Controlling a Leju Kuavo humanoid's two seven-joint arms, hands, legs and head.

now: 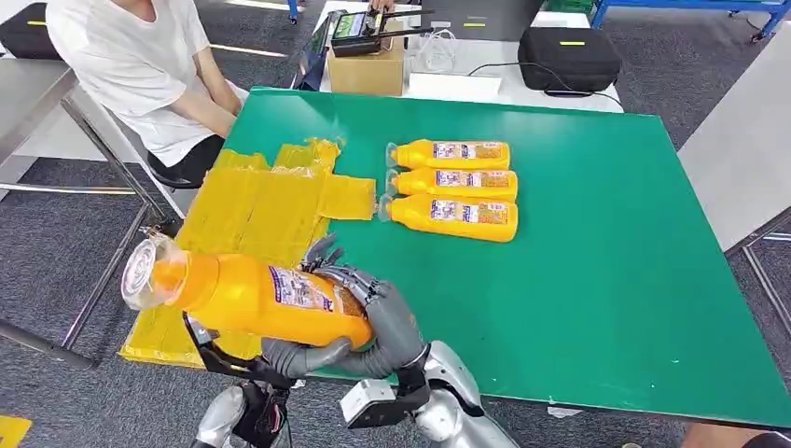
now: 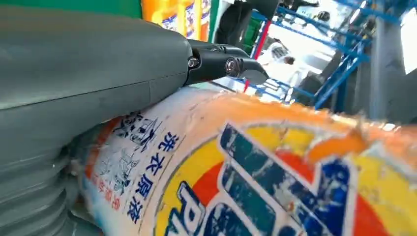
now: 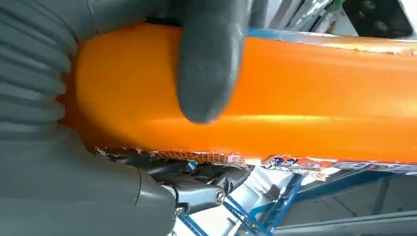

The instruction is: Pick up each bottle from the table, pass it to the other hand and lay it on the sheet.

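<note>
Orange bottle (image 1: 252, 299) in mid-air, on its side, cap pointing out past the near left corner of the green table (image 1: 606, 280). The right hand (image 1: 373, 313) is wrapped round its base end, fingers curled over the top and the thumb (image 3: 211, 64) pressed across the orange wall in the right wrist view, so the bottle is plainly held. The left hand (image 2: 98, 64) lies hard against the label, one dark finger reaching along it. In the head view the bottle covers that hand, so whether it has taken hold cannot be told.

The bottle hangs above the near end of the yellow sheet (image 1: 252, 205), which is spread over the left side of the table. It rests on nothing.

Three more bottles lie side by side on the bare green just right of the sheet, caps toward it: the far one (image 1: 452, 154), the middle one (image 1: 457, 184) and the near one (image 1: 452, 215). None lies on the sheet, so no lay-down shows as finished.

By the look of it this is the handover stage for one bottle — lifted, both hands at it, not yet put down. That leaves the transfer to be completed, this bottle laid on the sheet, and then the three on the table — most of the job.

A person in a white shirt (image 1: 140, 56) sits at the far left corner.
</note>
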